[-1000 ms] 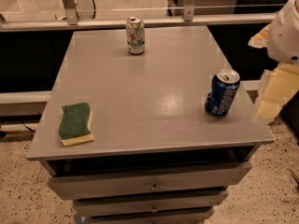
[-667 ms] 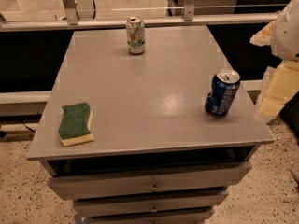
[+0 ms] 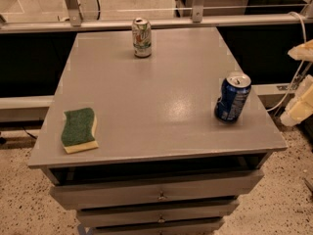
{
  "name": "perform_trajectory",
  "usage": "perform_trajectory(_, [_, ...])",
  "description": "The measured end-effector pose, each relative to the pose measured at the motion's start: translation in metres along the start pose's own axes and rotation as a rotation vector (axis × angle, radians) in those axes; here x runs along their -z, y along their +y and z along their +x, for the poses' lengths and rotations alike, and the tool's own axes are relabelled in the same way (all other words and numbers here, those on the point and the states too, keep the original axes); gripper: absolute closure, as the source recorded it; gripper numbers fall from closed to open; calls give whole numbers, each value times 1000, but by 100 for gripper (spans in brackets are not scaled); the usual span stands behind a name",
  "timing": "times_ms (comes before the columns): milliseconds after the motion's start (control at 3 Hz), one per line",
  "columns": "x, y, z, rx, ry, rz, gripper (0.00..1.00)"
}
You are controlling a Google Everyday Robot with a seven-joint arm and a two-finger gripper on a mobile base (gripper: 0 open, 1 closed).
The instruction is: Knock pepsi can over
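Evidently the knock is not yet made: the pepsi can (image 3: pixel 233 97) stands upright at the right of the counter (image 3: pixel 146 106), while the gripper (image 3: pixel 298 105) hovers apart at the frame's right edge, open or closed I cannot tell.

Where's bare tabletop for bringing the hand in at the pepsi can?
Hand is off the right edge of the table, beside the pepsi can. Widest bare patch: the middle, bordered by sponge front-left, white-and-green can at the back, pepsi can right. Back-right corner is bare too. Tightest: the strip between pepsi can and right edge.
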State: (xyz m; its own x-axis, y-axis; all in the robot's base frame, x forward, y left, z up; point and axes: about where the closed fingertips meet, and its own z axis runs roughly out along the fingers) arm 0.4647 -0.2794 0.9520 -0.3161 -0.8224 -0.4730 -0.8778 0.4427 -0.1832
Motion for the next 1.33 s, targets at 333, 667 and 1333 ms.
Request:
perform_trajectory(333, [-16,-5,7,-75,-140,-12,0])
perform_trajectory(667, [-37,-3,3,-113,-277,-22,0])
perform_trajectory(1333, [-88,6,-30,-133,-496,-33,0])
